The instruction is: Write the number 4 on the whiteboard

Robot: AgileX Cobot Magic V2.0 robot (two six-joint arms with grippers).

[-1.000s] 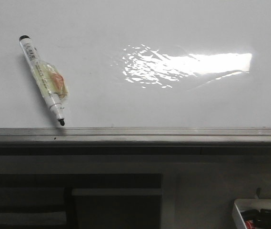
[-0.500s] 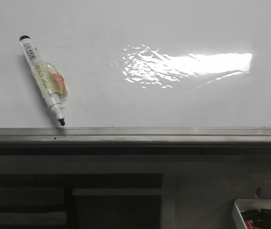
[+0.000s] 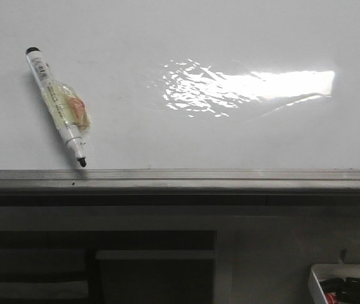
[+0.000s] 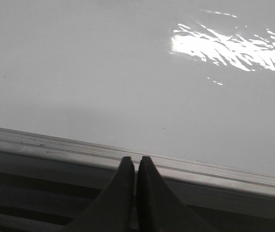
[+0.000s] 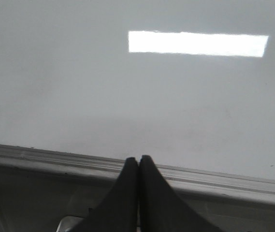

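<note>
The whiteboard [image 3: 186,136] is a large glossy white board with a bright glare patch and a grey metal edge rail [image 3: 180,180] along its near side. No drawn 4 shows on it. A white marker [image 3: 58,106] with a black tip lies slanted on the board at the left, uncapped tip toward the rail, with a yellowish wrap round its middle. My left gripper [image 4: 135,159] is shut and empty over the rail. My right gripper [image 5: 138,158] is shut and empty over the rail too. Neither gripper shows in the front view.
A small white tray [image 3: 347,288] with dark markers sits below the rail at the front right. Dark shelving [image 3: 91,266] lies below the board's edge at the front left.
</note>
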